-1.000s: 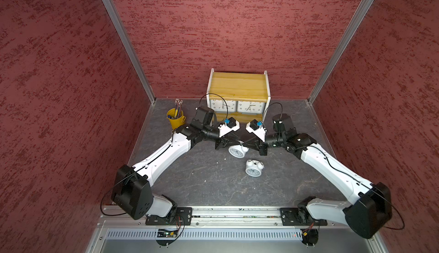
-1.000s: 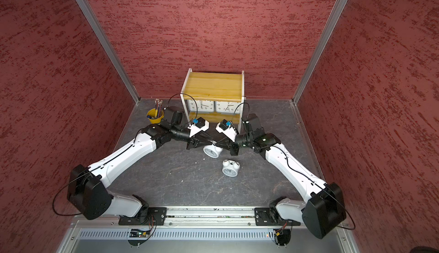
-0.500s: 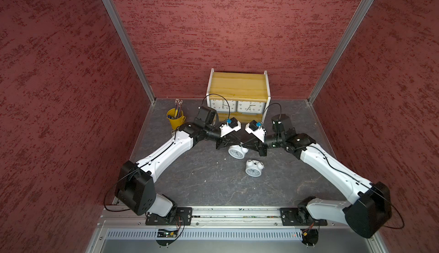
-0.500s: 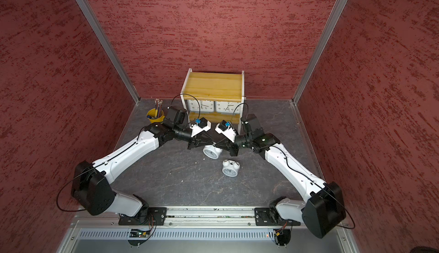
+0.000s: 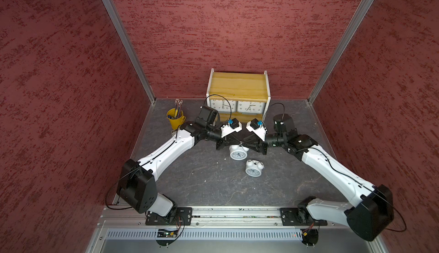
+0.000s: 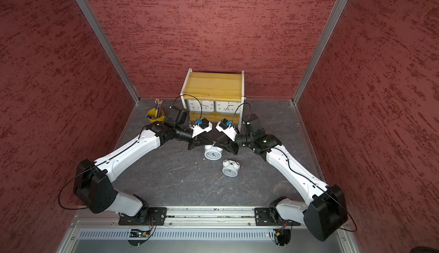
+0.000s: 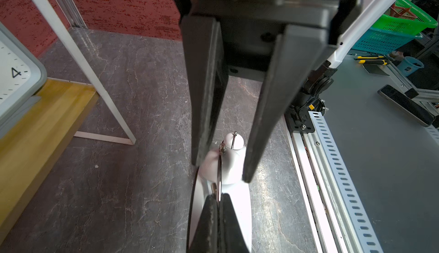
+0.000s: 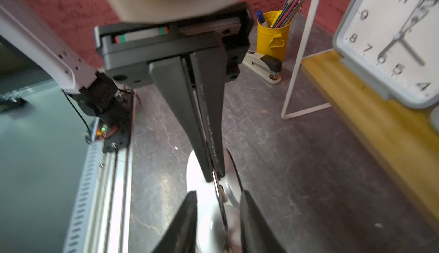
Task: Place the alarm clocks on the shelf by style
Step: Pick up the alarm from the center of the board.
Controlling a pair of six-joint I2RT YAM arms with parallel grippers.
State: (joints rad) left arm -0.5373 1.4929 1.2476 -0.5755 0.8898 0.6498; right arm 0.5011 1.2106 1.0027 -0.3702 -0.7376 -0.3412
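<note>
At the far left of the counter (image 5: 190,180) a yellow pen cup (image 5: 175,120) stands near the back wall; the left arm reaches past it toward the middle. The left fingers (image 7: 210,216) are pressed together on the thin wire handle (image 7: 220,168) of a white twin-bell clock (image 5: 238,154) — only the wire lies between them. That clock is upright, face to the front, just before the shelf (image 5: 237,86); whether its feet touch the counter I cannot tell. Behind it, on the shelf's lower board, a grey clock (image 5: 222,105) and a second grey clock (image 5: 250,106) stand side by side. The right fingers (image 7: 204,85) meet the left ones over the same clock — parted, one on each side of a bell. Just to the right and nearer the front, the second twin-bell clock (image 5: 253,168) stands upright on the counter, apart from both arms.
</note>
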